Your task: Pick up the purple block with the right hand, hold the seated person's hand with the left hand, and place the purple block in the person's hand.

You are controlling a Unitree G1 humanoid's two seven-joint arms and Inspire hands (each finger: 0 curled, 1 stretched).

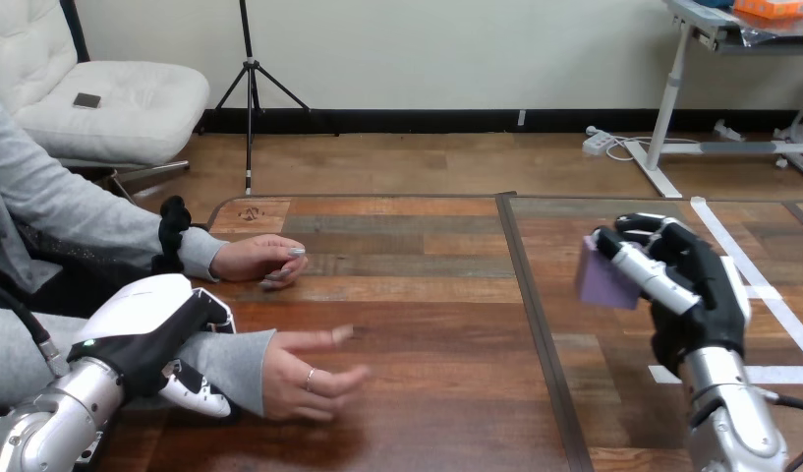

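My right hand point(694, 287) is raised over the right part of the table, its fingers and thumb curled round the purple block point(603, 279). At the lower left, my left hand point(151, 329) lies over the person's grey-sleeved wrist point(235, 362), with the fingers wrapped round it and showing beneath the sleeve. The person's held hand point(309, 372) lies just above the table with its fingers loosely extended to the right and nothing in it. A wide stretch of table separates the block from that hand.
The person's other hand point(261, 260) rests loosely closed on the table farther back at the left. A dark seam point(531, 305) runs front to back across the wooden table point(427, 295). White tape lines point(761, 290) mark the right part.
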